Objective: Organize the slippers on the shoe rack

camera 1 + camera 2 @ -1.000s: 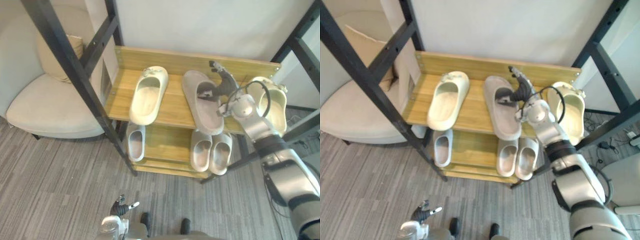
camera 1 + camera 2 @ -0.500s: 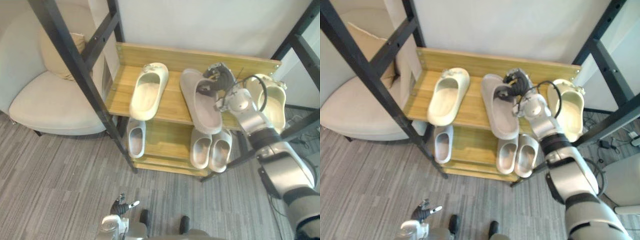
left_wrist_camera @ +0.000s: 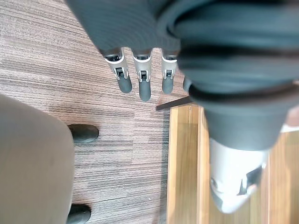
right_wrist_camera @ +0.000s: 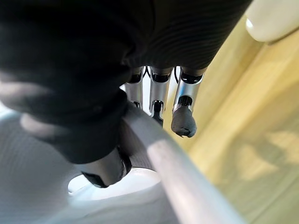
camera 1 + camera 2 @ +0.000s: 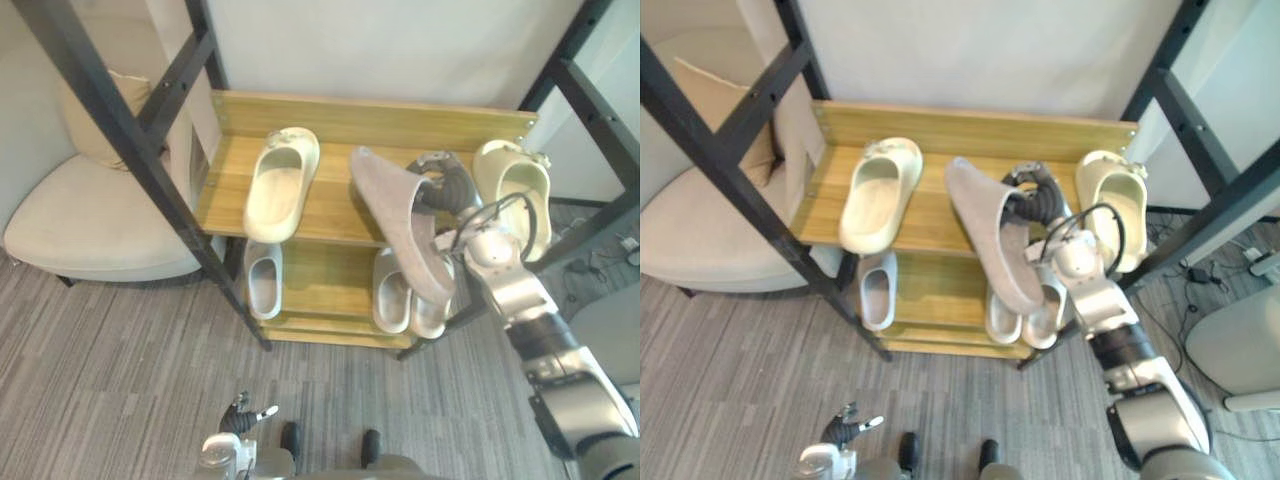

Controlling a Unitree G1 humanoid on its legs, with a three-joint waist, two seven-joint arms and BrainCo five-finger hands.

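Fingers of the right robot hand (image 5: 450, 190) clench the strap of the grey slipper (image 5: 403, 222), tilted on edge over the top shelf of the shoe rack (image 5: 330, 118), at 3 o'clock of the cream slipper (image 5: 280, 185). It looks light and bendy, likely to swing. The left robot hand (image 3: 140, 77) hangs relaxed.

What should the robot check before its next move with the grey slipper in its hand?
1. Grip: right hand curled round the grey slipper: ok.
2. Slipper flat: it hangs steeply tilted, off the top shelf: not ok.
3. Landing spot: bare wood between the left cream slipper and the right cream slipper: ok.
4. Room beside the right cream slipper, close to the right hand: cannot tell.
5. Left hand low, open, out of the way: ok.
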